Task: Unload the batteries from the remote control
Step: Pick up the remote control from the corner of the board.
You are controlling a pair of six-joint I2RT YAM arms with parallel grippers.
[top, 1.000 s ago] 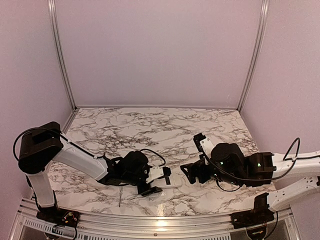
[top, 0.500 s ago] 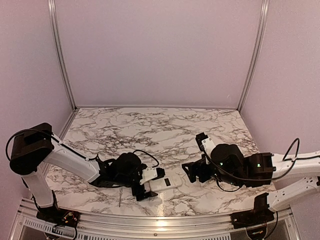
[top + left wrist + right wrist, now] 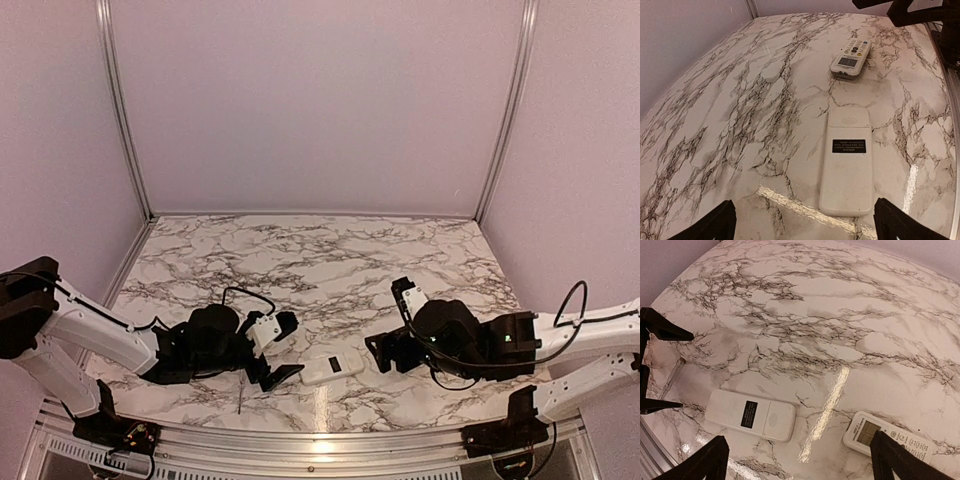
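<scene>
A white remote control (image 3: 333,366) lies face down on the marble table, its back label and battery cover (image 3: 772,420) facing up and the cover closed. The batteries are hidden. My left gripper (image 3: 290,348) is open a short way left of the remote, touching nothing; in the left wrist view the remote (image 3: 847,160) lies just ahead of the gripper (image 3: 805,224), toward its right finger. My right gripper (image 3: 380,352) is open to the right of the remote, well above the table (image 3: 800,455) and empty.
A second white remote (image 3: 887,437) with a display and buttons lies face up near my right gripper, also seen in the left wrist view (image 3: 851,57). A thin clear stick-like tool (image 3: 240,394) lies near the table's front edge.
My left gripper opened, let go of the face-down remote and drew back to the left. The remote stays on the table. The right arm barely moved.
</scene>
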